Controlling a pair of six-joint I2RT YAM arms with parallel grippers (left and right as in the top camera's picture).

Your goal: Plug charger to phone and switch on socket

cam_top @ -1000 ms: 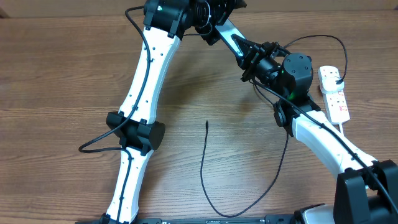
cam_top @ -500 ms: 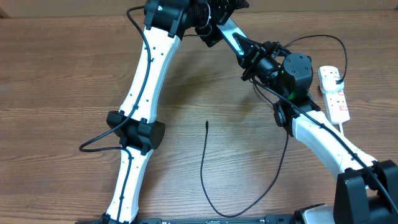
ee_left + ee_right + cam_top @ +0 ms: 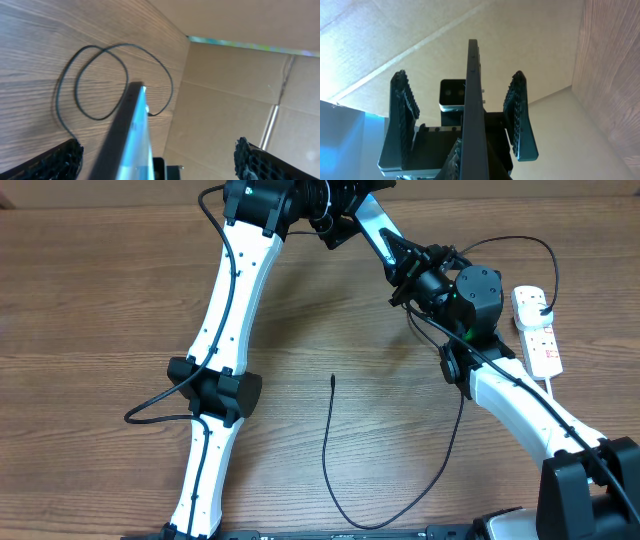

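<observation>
Wood-grain table carries both arms, which meet at its far edge. The phone is off the surface there, tilted, its lower end at the right gripper. That gripper's jaws are closed together on the phone; its own fingers are mostly out of frame in the wrist view, so the exact contact point is uncertain. The left gripper stands with jaws fully apart, one finger on each side of the phone's thin edge, neither appearing to touch it.

The charger lies slack on the table in a long curve, its connector tip free near mid-table, well apart from the phone. The socket rests flat at the right edge, beside the right arm.
</observation>
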